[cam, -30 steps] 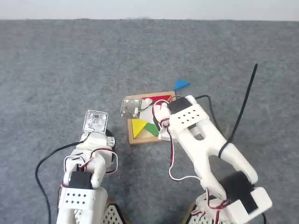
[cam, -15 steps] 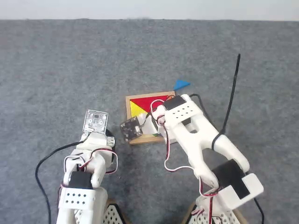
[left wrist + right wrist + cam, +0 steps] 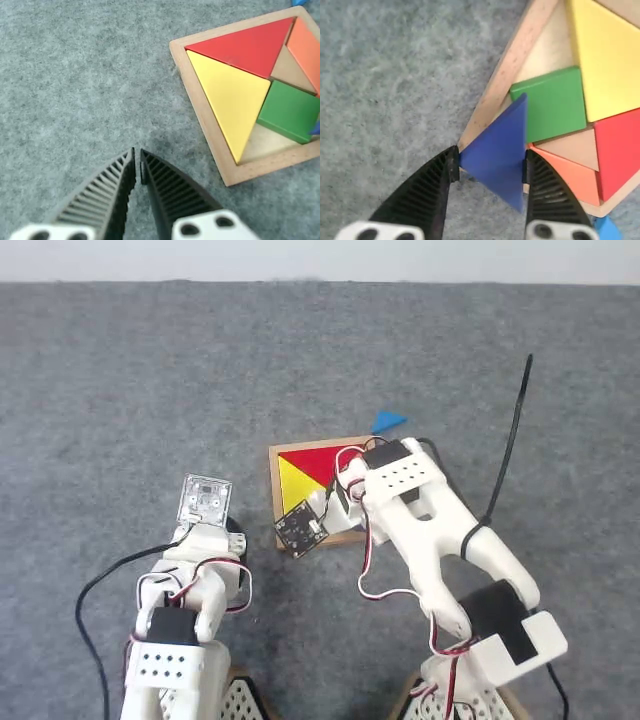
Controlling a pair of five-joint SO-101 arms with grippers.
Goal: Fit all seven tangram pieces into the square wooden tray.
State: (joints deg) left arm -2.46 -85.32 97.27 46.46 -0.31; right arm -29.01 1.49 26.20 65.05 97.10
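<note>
Grey surface (image 3: 380, 75) holds the tray (image 3: 506, 75), where the right jaws pinch a blue triangle (image 3: 497, 150) overlapping the green square (image 3: 555, 102), so lowering it could jam; left jaws nearly closed, empty.

There were one tray (image 3: 206, 115), one left arm (image 3: 190, 590) and one right arm (image 3: 430, 530). Six pieces showed: red triangle (image 3: 245, 45), yellow triangle (image 3: 232, 95), green square (image 3: 290, 110), orange piece (image 3: 307, 47), dark blue triangle (image 3: 497, 150), light blue triangle (image 3: 388, 421).

arms (image 3: 425, 540): white | end effectors (image 3: 137, 151): black, ribbed | cables (image 3: 363, 575): red, white, black
</note>
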